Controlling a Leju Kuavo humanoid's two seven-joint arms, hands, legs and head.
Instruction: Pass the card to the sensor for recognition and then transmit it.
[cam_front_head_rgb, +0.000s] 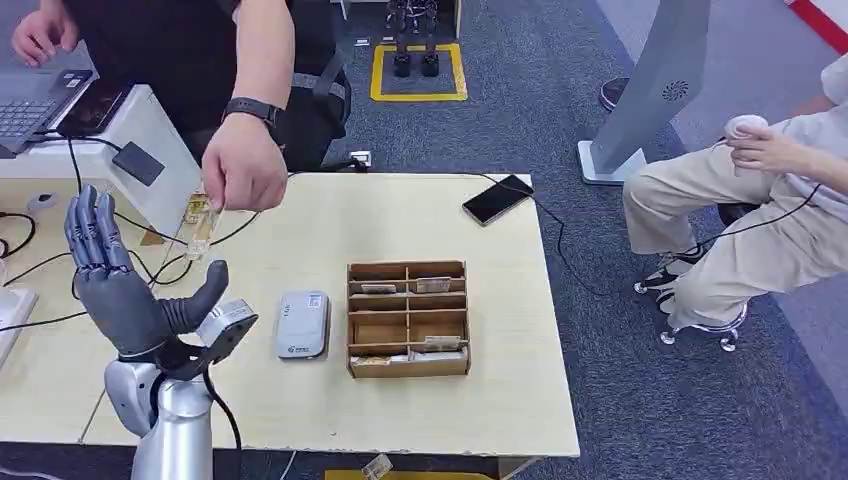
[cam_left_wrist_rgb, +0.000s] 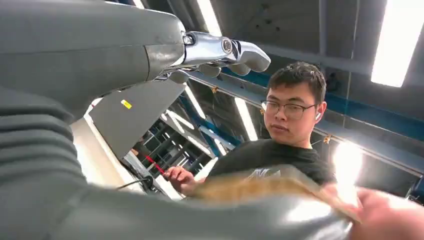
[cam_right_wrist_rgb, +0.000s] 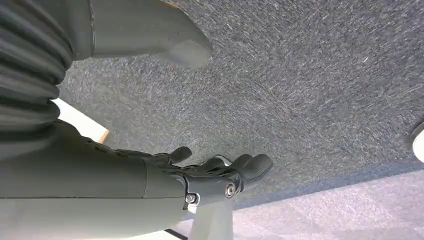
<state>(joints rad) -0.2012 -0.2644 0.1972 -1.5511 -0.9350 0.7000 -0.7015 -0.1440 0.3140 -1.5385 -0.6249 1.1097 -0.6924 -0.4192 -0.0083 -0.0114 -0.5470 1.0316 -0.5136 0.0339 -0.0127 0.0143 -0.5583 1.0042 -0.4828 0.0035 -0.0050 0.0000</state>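
From the head view, the robot's left hand (cam_front_head_rgb: 125, 280) is raised above the pale wooden table (cam_front_head_rgb: 300, 410), fingers pointing up, spread and empty; a person's hand (cam_front_head_rgb: 243, 172) pinches the small translucent card (cam_front_head_rgb: 203, 230) just above and beside it, near the grey rectangular sensor (cam_front_head_rgb: 303, 324) and the cardboard compartment box (cam_front_head_rgb: 408, 319). In the right wrist view, the right hand (cam_right_wrist_rgb: 220, 175) hangs over grey carpet (cam_right_wrist_rgb: 310, 90), fingers loosely apart, holding nothing.

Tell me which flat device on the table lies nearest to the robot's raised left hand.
The grey card sensor, just beside the left hand and left of the cardboard organizer. The black phone lies at the table's far edge.
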